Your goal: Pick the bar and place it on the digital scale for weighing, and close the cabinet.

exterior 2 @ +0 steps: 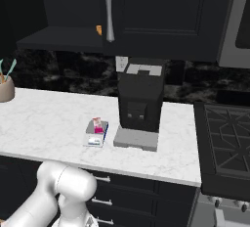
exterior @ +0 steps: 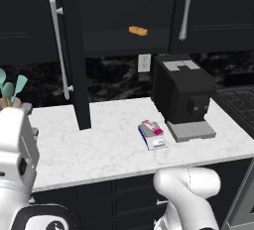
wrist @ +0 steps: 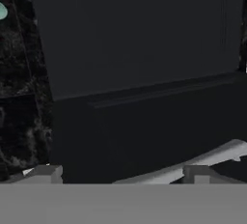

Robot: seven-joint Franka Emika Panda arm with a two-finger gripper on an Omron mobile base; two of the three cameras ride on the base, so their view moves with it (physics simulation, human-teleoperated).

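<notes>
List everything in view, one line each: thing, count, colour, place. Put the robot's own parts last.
bar: one, pink-magenta and white, lying on the scale
digital scale: one, blue body, on the counter left of the black machine
cabinet: one, black, above the counter, left door swung open
door handles: two, silver, vertical, one on each cabinet door
orange bar: one, orange-brown, on the open cabinet shelf
black machine: one, black with grey tray, on the counter
wall outlet: one, white, on the backsplash
utensil pot: one, beige with teal utensils, counter's left end
counter: one, white marble
stove: one, black, right of counter
gripper: one, open, facing a dark cabinet door
</notes>
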